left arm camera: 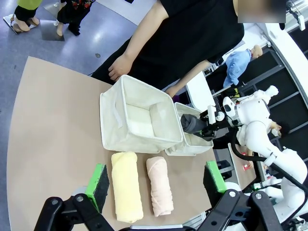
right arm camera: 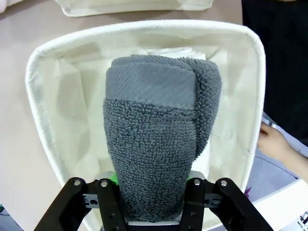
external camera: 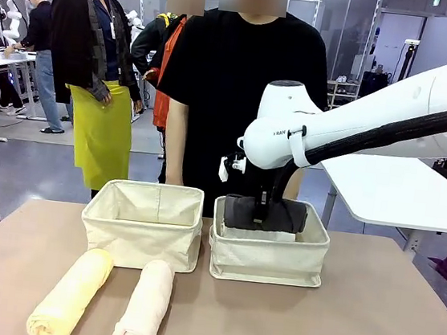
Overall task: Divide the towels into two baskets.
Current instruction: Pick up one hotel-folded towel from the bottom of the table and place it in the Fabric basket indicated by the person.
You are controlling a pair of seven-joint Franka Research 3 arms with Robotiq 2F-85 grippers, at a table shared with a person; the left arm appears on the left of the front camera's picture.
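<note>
We see a hand point(right arm camera: 272, 140) just beside the basket point(right arm camera: 144, 25); the nubby rolled grey towel point(right arm camera: 159, 139) lies between the right gripper point(right arm camera: 153, 187) jaws, grip we cannot tell; left gripper point(left arm camera: 156, 178) gapes, empty.

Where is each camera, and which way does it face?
Front: between the arms, facing the person across the table; right arm shows.
Left wrist: on that arm, looking past the left end effector at the yellow towel and pink towel.
Right wrist: looking down the right end effector into the basket.
Front and right wrist share the grey towel.
</note>
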